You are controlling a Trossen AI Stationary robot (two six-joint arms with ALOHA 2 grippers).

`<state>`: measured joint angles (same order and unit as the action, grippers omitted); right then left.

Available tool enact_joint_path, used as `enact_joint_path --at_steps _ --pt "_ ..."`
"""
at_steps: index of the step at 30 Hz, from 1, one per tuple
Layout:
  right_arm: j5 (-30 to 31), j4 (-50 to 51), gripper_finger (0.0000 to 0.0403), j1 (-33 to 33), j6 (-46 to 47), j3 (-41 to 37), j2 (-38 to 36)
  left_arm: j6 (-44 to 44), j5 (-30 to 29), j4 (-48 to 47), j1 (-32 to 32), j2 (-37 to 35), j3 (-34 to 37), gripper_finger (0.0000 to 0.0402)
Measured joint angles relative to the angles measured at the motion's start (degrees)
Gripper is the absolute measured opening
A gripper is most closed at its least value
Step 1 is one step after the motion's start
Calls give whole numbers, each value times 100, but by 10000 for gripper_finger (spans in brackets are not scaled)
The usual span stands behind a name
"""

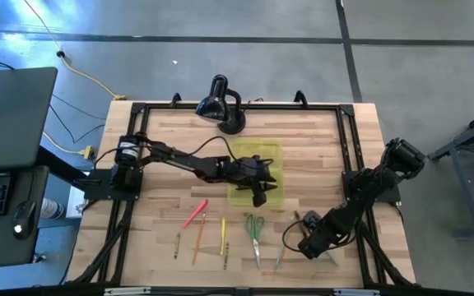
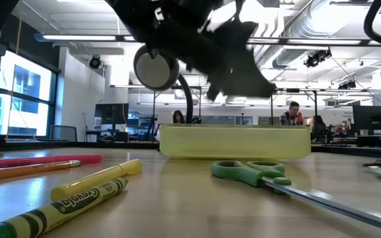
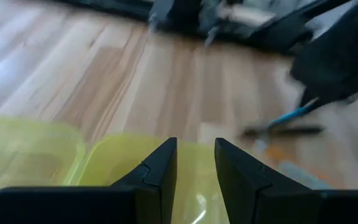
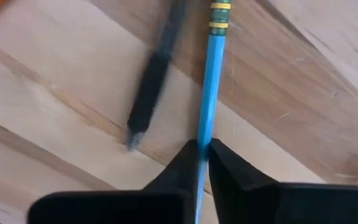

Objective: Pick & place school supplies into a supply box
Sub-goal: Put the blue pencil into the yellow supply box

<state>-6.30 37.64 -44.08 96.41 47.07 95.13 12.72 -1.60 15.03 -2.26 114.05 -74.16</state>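
The supply box [image 1: 257, 156] is a translucent yellow-green case that sits open in the middle of the table, also seen in the low view [image 2: 233, 142]. My left gripper [image 3: 196, 155] hovers over the box [image 3: 42, 149], open, with nothing between its fingers. My right gripper [image 1: 309, 245] is near the table's front right, pointing down and shut over a blue pencil [image 4: 209, 81]. A black pen [image 4: 146, 99] lies beside that pencil on the wood. Green-handled scissors [image 1: 255, 230] and several pencils [image 1: 200, 234] lie on the table in front of the box. My right gripper has the blue pencil's shaft [image 4: 205, 134] just under its two fingers. It comes from above, pointing down, with the fingers across the pencil. The pencil's ferrule end [image 4: 219, 15] sticks out beyond the fingers, level with the wood. I cannot tell whether the pencil is clear of the table.
A black desk lamp [image 1: 220, 103] stands at the table's far edge behind the box. A yellow marker [image 2: 84, 195] and pink and orange pencils lie at the front left. Black frame rails run round the table's edges.
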Motion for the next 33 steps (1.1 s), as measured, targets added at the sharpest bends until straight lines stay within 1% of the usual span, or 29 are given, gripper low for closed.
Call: enact_joint_path --at_steps 4,8,12,15,17,19,21,24,26,29,33 --pt "-63 54 14 -22 -272 72 -24 -28 148 -265 -2 -407 -1 138" --pt "42 498 3 -95 -484 331 -164 -47 121 -673 0 -984 -1 138" --pt "711 1174 7 -92 -630 729 -511 -203 119 -1046 0 -1606 -1 138" --pt "1524 1694 3 46 -1098 915 -741 -237 119 -1265 -2 -2047 -9 138" --pt "2203 1756 4 225 -1653 1025 -898 -253 119 -1577 0 -2340 -5 138" --pt "2746 1727 3 476 -2413 1074 -1012 -362 121 -1676 0 -2541 -10 138" --pt "3018 1728 2 857 -3227 1137 -1093 -418 113 -2024 0 -2786 -1 138" --pt "3327 1417 2 1537 -4424 1235 -1172 -366 99 -2311 0 -3065 -6 138" --pt "3273 1003 1 2024 -5403 1266 -1165 -344 100 -2359 0 -3156 -6 138" --pt "2900 151 1 2720 -6808 1296 -1141 -310 99 -2566 0 -3291 5 138" --pt "2399 -719 1 3399 -8087 1298 -1141 -107 106 -2620 0 -3300 -4 138"
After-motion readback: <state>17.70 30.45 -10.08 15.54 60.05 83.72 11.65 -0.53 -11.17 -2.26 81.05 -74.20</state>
